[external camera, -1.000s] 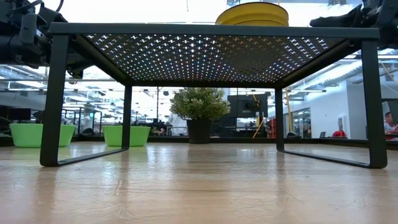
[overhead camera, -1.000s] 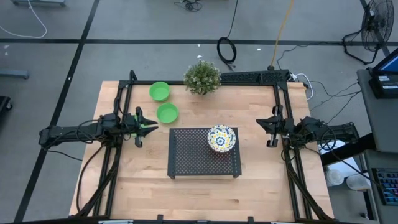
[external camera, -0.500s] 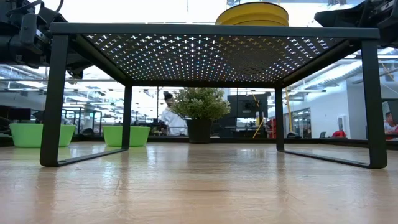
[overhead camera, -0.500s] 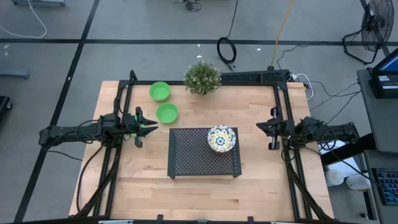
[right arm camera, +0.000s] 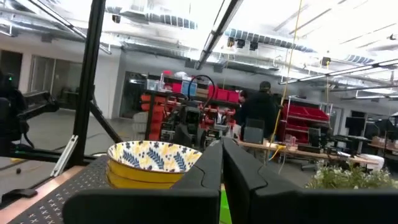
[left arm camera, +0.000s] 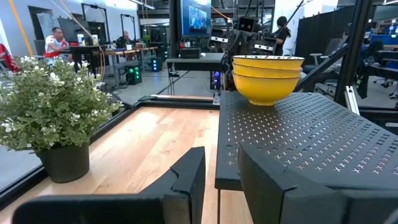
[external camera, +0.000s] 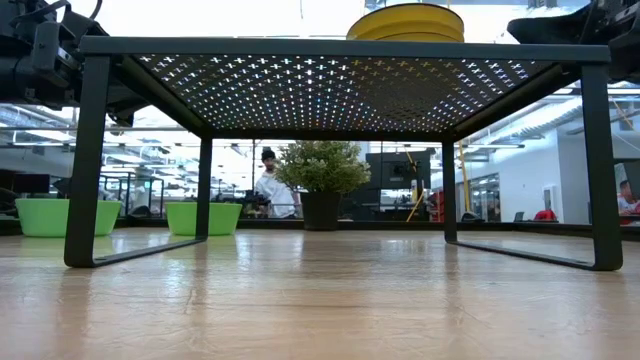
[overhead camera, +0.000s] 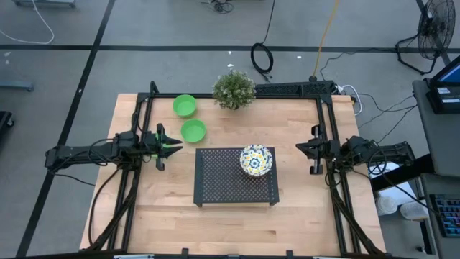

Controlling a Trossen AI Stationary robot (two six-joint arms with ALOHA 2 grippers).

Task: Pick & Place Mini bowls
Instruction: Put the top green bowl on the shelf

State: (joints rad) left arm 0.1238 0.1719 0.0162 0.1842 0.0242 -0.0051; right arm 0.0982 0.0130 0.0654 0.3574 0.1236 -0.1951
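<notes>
Since the earlier frames almost nothing on the bench [overhead camera: 230,223] has shifted: the right arm has crept slightly toward frame centre, and a person [external camera: 268,185] has walked into the background behind the potted plant [overhead camera: 233,89]. Going left to right in the high view, the left end effector [overhead camera: 167,140] waits at the left edge of centre, fingers spread and empty, just beside the nearer of the two green mini bowls [overhead camera: 192,130]; the other green bowl [overhead camera: 184,105] sits up and left of it, near the plant. At centre the black perforated rack [overhead camera: 219,180] carries the stacked floral bowls [overhead camera: 256,160] on its upper-right part. The right end effector [overhead camera: 307,149] hangs at centre right, fingers pressed together, holding nothing. The risks I judge: the left fingers could nudge the light green bowl away instead of straddling its rim, and a bowl set down off-centre could topple the stack.
</notes>
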